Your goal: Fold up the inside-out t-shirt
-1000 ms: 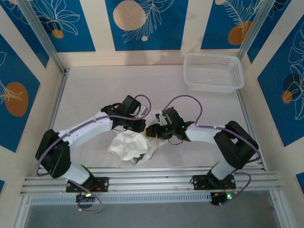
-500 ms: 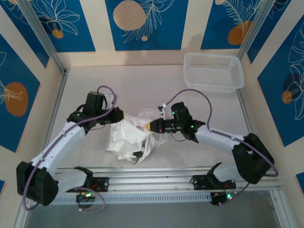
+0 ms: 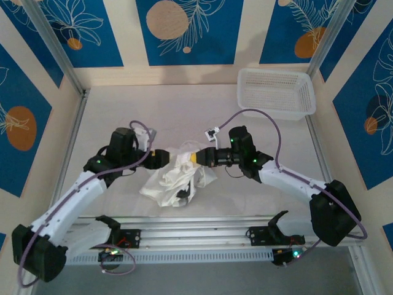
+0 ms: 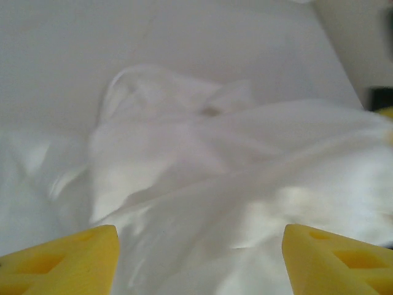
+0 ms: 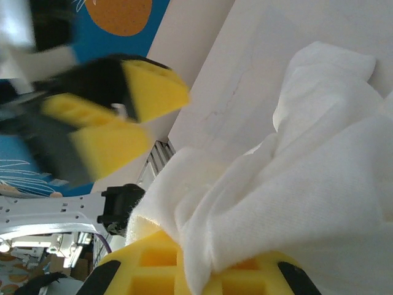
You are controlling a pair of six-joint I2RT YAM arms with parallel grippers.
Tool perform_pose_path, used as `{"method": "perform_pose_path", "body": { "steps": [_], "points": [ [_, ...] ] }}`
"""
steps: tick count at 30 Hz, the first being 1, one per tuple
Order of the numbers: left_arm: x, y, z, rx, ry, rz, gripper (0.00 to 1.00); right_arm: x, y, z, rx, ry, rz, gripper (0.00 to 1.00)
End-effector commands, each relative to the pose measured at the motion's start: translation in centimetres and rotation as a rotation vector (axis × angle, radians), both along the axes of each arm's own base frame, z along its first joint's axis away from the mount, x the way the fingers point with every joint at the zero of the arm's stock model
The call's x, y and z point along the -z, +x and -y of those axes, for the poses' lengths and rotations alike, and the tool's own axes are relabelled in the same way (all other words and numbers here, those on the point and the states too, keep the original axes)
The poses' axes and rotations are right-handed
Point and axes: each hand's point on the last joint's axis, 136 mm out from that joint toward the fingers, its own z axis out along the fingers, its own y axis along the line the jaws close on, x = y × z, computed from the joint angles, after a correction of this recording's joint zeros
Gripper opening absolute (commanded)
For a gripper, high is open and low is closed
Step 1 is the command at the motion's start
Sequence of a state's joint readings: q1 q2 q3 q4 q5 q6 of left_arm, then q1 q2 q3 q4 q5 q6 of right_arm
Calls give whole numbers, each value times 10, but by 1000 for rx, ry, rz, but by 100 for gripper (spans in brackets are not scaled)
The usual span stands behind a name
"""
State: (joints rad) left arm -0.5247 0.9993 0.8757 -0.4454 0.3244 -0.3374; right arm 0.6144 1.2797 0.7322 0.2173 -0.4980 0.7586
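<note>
Table [image 3: 123, 117]: white top.
T-shirt [image 3: 175, 181]: crumpled heap, mid-table toward the near edge, one bunch raised.
Right claw [image 3: 195, 158]: pinching that bunch.
Left claw [image 3: 167, 157]: spread, empty, just beside the cloth.
Step, as judged: opening out the heap. Advice: take a single edge apart from the pinch, then draw both outward evenly.

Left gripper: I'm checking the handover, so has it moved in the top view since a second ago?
Yes. The left gripper has drawn back leftward, farther from the basket, and now stands open beside the t-shirt.
</note>
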Motion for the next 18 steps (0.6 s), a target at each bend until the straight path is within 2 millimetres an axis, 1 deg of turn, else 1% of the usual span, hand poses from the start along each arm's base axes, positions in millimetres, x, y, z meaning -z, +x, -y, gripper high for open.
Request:
{"method": "perform_pose_path", "body": {
  "steps": [1,3,6,8,12,14,16,18],
  "points": [
    [-10,-14,19,136,185,187,70,-12,1,-2,-25,8,33,0],
    [-3,-11,24,132,277,235,70,-13,1,-1,-23,8,27,0],
    [4,-1,32,115,364,288,70,-13,-3,1,-22,4,22,0],
    [6,8,35,86,375,285,71,-15,-5,2,-25,5,26,0],
    [9,15,54,125,358,269,72,-16,-6,4,-17,-4,36,0],
    [11,19,52,103,374,271,72,-16,-5,5,-10,-6,38,0],
    [10,23,46,65,389,283,71,-14,-5,6,-5,-11,35,0],
    [7,27,36,15,405,296,67,-12,-5,7,1,-20,31,0]
  ]
}}
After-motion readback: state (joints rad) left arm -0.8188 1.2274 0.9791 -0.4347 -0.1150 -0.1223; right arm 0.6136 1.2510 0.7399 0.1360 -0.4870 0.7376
